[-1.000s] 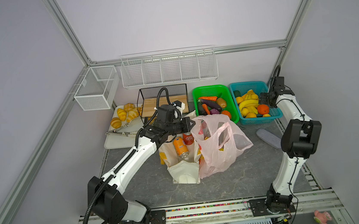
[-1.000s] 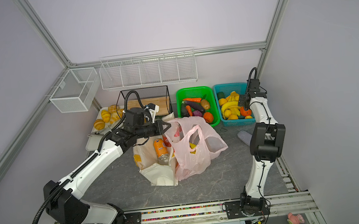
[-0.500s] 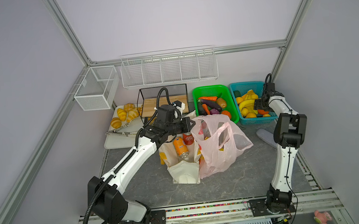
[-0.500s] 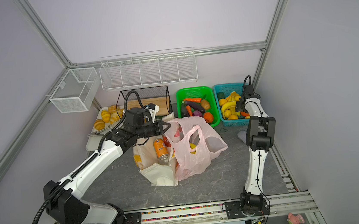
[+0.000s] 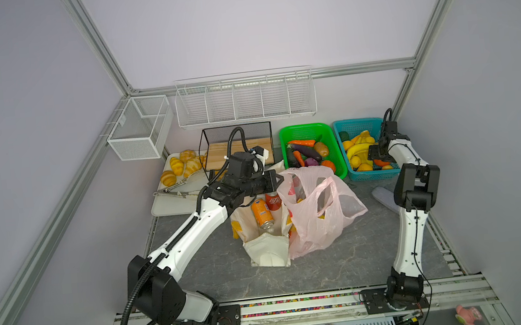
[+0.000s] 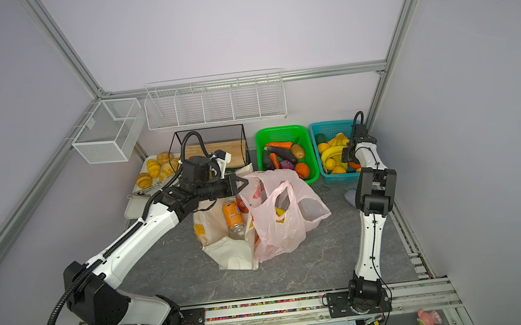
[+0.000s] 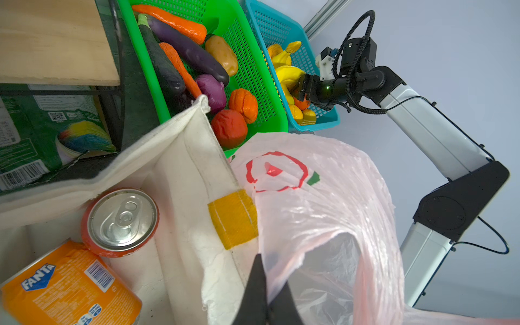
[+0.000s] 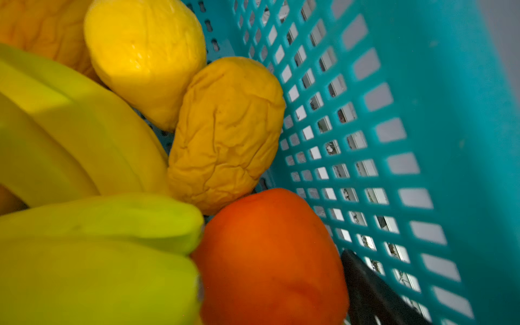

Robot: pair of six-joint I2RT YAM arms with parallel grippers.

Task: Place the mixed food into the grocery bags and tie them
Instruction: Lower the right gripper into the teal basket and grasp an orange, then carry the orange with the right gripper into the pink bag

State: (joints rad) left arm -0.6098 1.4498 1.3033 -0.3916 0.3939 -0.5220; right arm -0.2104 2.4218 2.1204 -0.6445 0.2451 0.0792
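While our left end effector (image 5: 277,181) pinches the pink bag (image 5: 319,216) by its rim, we'd centre the right end effector (image 5: 374,158) (can't tell its grip) round the orange fruit (image 8: 267,253).

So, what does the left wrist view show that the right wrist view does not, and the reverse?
Only the left wrist view: the cream tote with a red can and an orange can inside, the pink bag with the left hand shut on its rim, the green basket of vegetables, and the right arm. Only the right wrist view: the creased skin of a yellow fruit and one dark finger beside the round orange fruit. Both: the blue basket and the bananas.
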